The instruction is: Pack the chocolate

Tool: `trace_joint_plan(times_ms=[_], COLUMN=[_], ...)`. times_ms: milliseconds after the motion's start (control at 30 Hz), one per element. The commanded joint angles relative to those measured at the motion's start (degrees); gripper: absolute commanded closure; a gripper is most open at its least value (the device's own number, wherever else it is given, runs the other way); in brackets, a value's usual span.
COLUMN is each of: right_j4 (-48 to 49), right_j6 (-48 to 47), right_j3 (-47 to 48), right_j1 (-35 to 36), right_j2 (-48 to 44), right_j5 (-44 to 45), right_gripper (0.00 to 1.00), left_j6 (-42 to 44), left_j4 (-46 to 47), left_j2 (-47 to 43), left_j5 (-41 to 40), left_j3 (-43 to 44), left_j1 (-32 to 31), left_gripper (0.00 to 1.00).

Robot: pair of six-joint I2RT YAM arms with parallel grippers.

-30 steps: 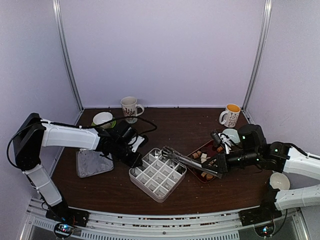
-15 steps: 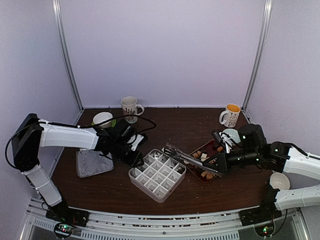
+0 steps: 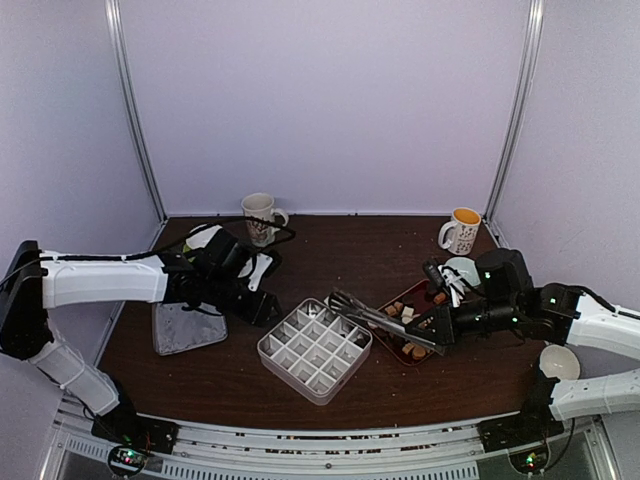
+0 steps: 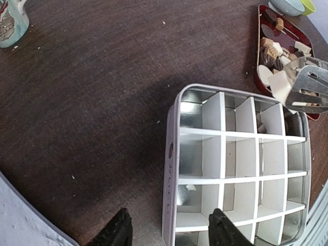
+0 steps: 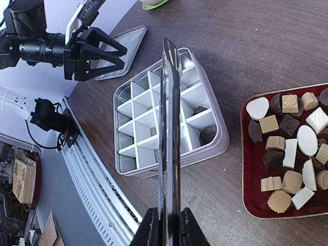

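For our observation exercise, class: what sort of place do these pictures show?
Probably a robot lab test cell: plain walls and metal posts enclose one table, with a left arm and right arm mounted at its near edge.

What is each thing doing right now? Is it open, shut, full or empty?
Left tool: open, holding nothing.
Right tool: shut on the tongs.
Tongs: held, reaching over the box.
Box: open on top, almost empty, two chocolates inside.
Red tray: loaded with chocolates.
White mug: upright.
Mug with yellow inside: upright.
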Motion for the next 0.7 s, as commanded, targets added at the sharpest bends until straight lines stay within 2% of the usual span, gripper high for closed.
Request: trace_joint_plan(times_ms=[0, 100, 267, 567, 667], right_j4=[1.05, 1.04, 1.31, 1.07, 0.52], right_j6=[-0.34, -0.21, -0.27, -0.68, -1.16], right_j3=[2.19, 2.18, 2.21, 2.28, 2.61], right_j1=[0.52, 0.78, 1.12, 1.67, 1.85], right_j2=[-0.49, -0.36, 0.00, 0.73, 1.12], right_j5=[1.48, 1.59, 1.86, 2.46, 2.47], right_gripper=[0.87, 0.87, 0.87, 0.87, 0.87], left_j6=[-1.49, -2.02, -2.41, -2.60, -2.72], left_j4=[4.35, 5.24, 7.53, 9.95, 10.24], left_j2=[-4.31, -6.41, -10.56, -15.59, -16.53], left_j5=[-2.51, -2.97, -4.09, -6.34, -6.72], left_j3=[-2.86, -4.28, -7.11, -9.96, -10.52], left_j1=[0.45, 1.34, 1.81, 1.83, 1.83], left_gripper=[0.45, 0.39, 0.25, 0.15, 0.06])
